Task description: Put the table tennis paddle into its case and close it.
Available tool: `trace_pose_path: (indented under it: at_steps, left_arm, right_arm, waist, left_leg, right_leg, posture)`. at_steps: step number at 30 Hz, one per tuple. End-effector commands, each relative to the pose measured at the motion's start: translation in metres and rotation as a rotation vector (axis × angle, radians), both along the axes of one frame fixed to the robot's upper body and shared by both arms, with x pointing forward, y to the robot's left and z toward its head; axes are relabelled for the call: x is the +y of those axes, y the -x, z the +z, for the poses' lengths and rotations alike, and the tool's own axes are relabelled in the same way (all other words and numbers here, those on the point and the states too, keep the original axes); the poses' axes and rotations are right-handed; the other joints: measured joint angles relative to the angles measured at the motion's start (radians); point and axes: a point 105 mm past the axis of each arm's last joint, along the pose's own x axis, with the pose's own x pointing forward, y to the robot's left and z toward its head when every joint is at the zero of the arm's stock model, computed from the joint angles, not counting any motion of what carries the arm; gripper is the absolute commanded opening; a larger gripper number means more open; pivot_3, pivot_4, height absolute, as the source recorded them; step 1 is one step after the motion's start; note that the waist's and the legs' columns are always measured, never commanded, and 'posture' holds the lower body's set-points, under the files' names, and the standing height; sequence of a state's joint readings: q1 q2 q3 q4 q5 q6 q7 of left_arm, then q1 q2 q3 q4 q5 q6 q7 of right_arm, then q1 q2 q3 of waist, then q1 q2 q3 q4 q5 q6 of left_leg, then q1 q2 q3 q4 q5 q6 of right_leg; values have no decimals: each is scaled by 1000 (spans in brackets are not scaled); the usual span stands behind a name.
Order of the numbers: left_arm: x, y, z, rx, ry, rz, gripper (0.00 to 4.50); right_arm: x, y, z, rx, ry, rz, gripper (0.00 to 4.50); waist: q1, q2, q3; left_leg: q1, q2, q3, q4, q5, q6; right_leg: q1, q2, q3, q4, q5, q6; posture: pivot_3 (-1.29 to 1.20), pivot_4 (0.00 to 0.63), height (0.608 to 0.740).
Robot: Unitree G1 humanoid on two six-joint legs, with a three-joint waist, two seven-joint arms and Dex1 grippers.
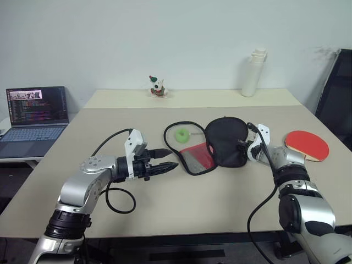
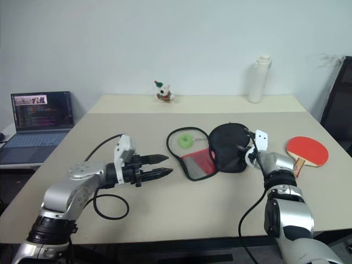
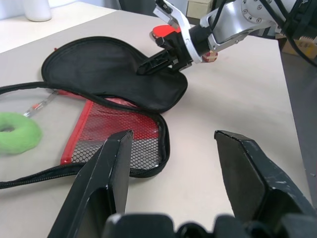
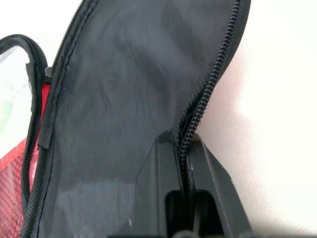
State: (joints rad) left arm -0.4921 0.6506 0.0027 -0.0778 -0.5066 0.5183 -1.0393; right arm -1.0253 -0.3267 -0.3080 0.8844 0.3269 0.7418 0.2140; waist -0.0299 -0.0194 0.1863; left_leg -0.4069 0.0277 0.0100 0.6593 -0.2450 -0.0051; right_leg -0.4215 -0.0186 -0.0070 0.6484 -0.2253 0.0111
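1. the table tennis paddle [image 1: 307, 144] lies flat on the right side of the table [image 1: 181, 198], red face up, its light wooden handle pointing toward the near edge; it is outside the case and apart from it.
2. the case [image 1: 220, 144] lies open near the middle of the table, left of the paddle. its black flap is on the right, and the red part with the black mesh pocket [image 3: 119, 144] is on the left and a little nearer.
3. a green charm [image 1: 182, 134] sits inside the loop of the case's black zip edge, at the far left of the case.
4. the right gripper [image 4: 184, 148] is clamped on the zip edge of the case's black flap, on the flap's right side, between the case and the paddle.
5. the left gripper [image 1: 168, 159] hovers above the table just left of the case, fingers apart and holding nothing, pointing right toward the mesh pocket.
6. at the far side stand a white bottle [image 1: 254, 72] to the right and a small figurine [image 1: 158, 87] near the centre.
7. a laptop [image 1: 34, 118] sits open on a separate surface at the far left.
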Motion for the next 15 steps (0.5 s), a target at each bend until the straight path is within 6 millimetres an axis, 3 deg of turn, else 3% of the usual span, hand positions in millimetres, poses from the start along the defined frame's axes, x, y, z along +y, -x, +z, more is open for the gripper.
trace_pose_path:
  at_steps: [1, 4, 10, 15]
  left_arm:
    - [-5, 1, 10, -49, 3, -23, 2870]
    - [-5, 3, 9, -48, 6, -18, 2870]
    - [-5, 5, 7, -46, 16, -10, 2870]
    - [-9, 7, 6, -45, 17, -23, 2870]
  right_arm:
    - [-5, -4, 13, -55, 42, -6, 31]
    - [-10, -5, 14, -65, 70, -21, 577]
    - [-34, -9, 35, -171, 250, -61, 2598]
    - [-60, 0, 56, -221, 314, -125, 4393]
  waist:
    - [0, 0, 0]
    - [0, 0, 0]
    - [0, 0, 0]
    - [1, 0, 0]
  left_leg:
    - [0, 0, 0, 0, 0, 0]
    - [0, 0, 0, 0, 0, 0]
    - [0, 0, 0, 0, 0, 0]
    - [0, 0, 0, 0, 0, 0]
  right_leg:
    - [0, 0, 0, 0, 0, 0]
    - [0, 0, 0, 0, 0, 0]
    - [0, 0, 0, 0, 0, 0]
    - [0, 0, 0, 0, 0, 0]
  posture:
    - [0, 150, 740]
    - [0, 150, 740]
    - [0, 150, 740]
    - [0, 150, 740]
